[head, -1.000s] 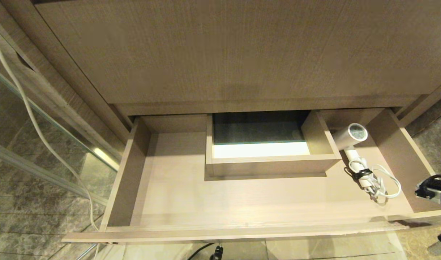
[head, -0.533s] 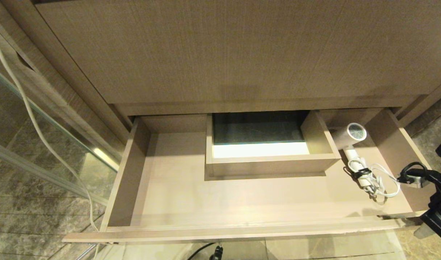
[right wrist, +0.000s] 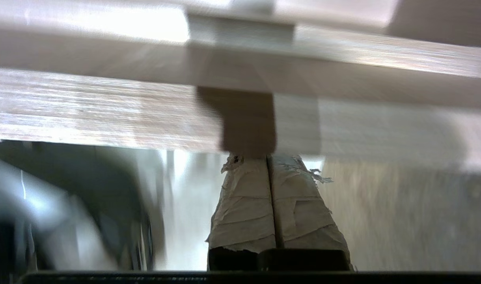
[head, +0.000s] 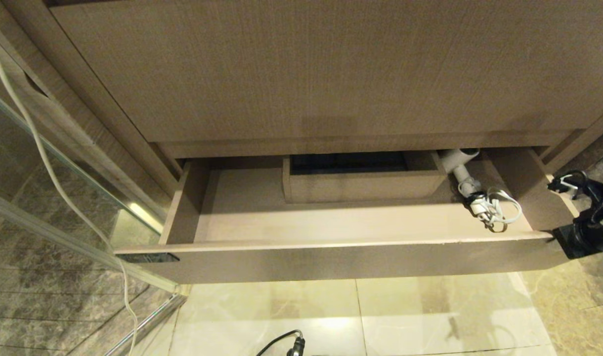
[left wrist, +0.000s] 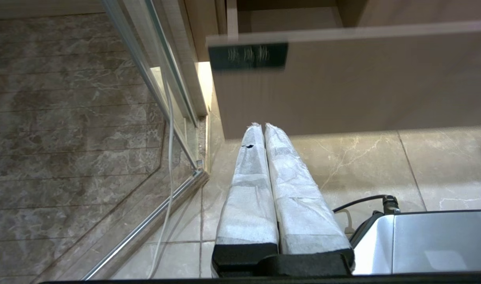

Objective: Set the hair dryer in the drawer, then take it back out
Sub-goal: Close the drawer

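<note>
A: On the left of the head view, what lies beside the cabinet?
B: A white cable [head: 44,163] runs down along a glass panel [head: 69,183] over dark stone tiles. The left gripper [left wrist: 261,125] is seen only in the left wrist view, its wrapped fingers [left wrist: 248,185] pressed together on nothing, hanging low over the pale floor [head: 430,316] just in front of the drawer's dark label [left wrist: 247,56].
A: And the drawer itself?
B: The drawer [head: 331,259] stands partly open beneath the taller wood-grain panel [head: 321,69], its boxed cutout [head: 363,180] at mid-back.
A: Where is the hair dryer?
B: The hair dryer [head: 462,165] lies inside at the right rear corner, barrel partly under the cabinet edge, coiled cord toward the front.
A: The right side?
B: The right gripper [right wrist: 267,157] sits at the drawer's right front corner, fingers [right wrist: 244,205] clenched together and empty, tips against the wooden front.
</note>
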Motion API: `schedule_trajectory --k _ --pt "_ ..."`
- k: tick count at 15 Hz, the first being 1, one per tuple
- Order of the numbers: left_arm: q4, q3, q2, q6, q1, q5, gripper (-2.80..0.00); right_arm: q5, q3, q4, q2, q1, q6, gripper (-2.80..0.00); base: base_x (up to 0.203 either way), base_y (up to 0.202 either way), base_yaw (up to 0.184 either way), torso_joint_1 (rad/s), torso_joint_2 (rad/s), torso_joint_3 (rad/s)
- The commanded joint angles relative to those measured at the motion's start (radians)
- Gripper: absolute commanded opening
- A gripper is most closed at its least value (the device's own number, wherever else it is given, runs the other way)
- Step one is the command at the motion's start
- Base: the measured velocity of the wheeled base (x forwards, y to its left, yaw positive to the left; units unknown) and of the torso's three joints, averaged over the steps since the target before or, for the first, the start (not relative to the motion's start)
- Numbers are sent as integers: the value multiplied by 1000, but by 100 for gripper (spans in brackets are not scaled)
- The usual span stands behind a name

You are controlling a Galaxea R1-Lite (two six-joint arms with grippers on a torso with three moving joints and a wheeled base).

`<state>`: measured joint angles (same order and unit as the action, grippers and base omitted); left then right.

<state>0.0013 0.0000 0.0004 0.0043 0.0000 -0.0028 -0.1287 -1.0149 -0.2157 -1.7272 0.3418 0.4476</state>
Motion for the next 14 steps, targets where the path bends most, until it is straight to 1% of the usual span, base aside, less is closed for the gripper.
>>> schedule_trajectory --k 1,2,5,6,7,8,9,12,14 --pt "0 0 1 0 0 0 -280 15 -16 302 -41 -25 -116 -280 0 0 0 0 0 0" --pt "0 2 1 0 0 0 -280 53 -37 418 -73 -45 -181 -280 0 0 0 0 0 0" --pt "0 2 1 0 0 0 -280 121 -34 646 -92 -70 -270 -280 0 0 0 0 0 0" --pt "0 2 0 0 0 0 -280 188 -32 729 -95 -81 -311 -280 0 0 0 0 0 0" --pt "0 0 1 0 0 0 -280 284 -29 743 -89 -91 -339 -280 0 0 0 0 0 0" --pt "0 2 1 0 0 0 -280 336 -24 732 -60 -95 -353 -280 0 0 0 0 0 0" --pt "0 2 1 0 0 0 -280 327 -4 695 4 -97 -356 -280 0 0 0 0 0 0" --pt "0 2 1 0 0 0 -280 226 118 519 280 -98 -354 -280 0 0 0 0 0 0" --pt "0 2 1 0 0 0 -280 192 206 370 484 -108 -358 -280 0 0 0 0 0 0"
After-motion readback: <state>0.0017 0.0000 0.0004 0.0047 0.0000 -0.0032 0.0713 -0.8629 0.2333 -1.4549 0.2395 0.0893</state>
